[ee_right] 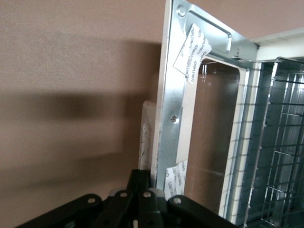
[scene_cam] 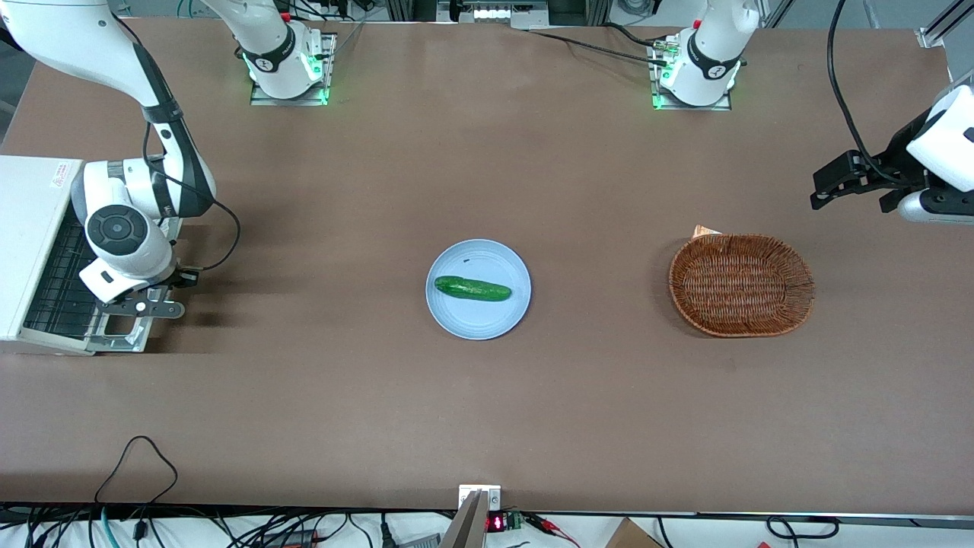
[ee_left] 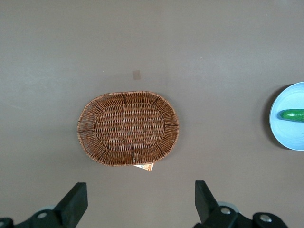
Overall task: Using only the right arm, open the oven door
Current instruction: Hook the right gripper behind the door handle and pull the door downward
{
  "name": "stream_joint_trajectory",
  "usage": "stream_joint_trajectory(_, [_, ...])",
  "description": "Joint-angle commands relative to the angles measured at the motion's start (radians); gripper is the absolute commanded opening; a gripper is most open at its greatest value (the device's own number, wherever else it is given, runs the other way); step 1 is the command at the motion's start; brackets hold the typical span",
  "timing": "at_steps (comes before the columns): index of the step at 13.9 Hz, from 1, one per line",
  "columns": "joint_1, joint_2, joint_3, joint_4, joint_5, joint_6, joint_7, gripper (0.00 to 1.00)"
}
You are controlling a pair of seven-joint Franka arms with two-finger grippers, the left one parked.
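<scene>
Oven door: the flat silver-grey metal frame around a glass window (scene_cam: 114, 329) (ee_right: 190, 123) hangs swung down and open at the mouth of the small white toaster oven (scene_cam: 30, 251), at the working arm's end of the desk, about 9 o'clock from the plate in the front view. White stickers cling to its inner metal face.
Oven inside: the wire rack (scene_cam: 57, 285) (ee_right: 280, 142) lies bare to view past the open door.
Handle: a pale bar (ee_right: 146, 130) runs along the door's outer edge, seen edge-on from the wrist.
Right arm: the white jointed arm (scene_cam: 125, 221) bends down over the door, its black cable looping beside it.
Gripper: the black two-finger gripper (scene_cam: 156, 308) (ee_right: 142, 202) sits at the door's outer edge, right at the handle. Whether the jaws are wide, narrow or clamped on the bar I cannot tell.
Desk: the brown desk (scene_cam: 487, 396) carries everything.
Plate: a round pale-blue plate (scene_cam: 478, 320) (ee_left: 292, 137) lies at mid-desk, well apart from the oven.
Cucumber: a dark green cucumber (scene_cam: 472, 288) (ee_left: 292, 115) lies on the plate.
Basket: an oval brown wicker basket (scene_cam: 741, 285) (ee_left: 128, 128) sits toward the parked arm's end, at 3 o'clock from the plate, a small paper tag at its rim.
In the way: only the arm's own wrist hides part of the door and rack from the front camera.
</scene>
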Motion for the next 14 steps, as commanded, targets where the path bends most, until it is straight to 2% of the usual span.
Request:
stream_joint_trajectory(1, [-0.036, 0.051, -0.044, 0.048, -0.050, 0.016, -0.014, 0.01])
stream_joint_trajectory(14, [-0.039, 0.126, -0.044, 0.054, -0.048, 0.074, -0.006, 0.01])
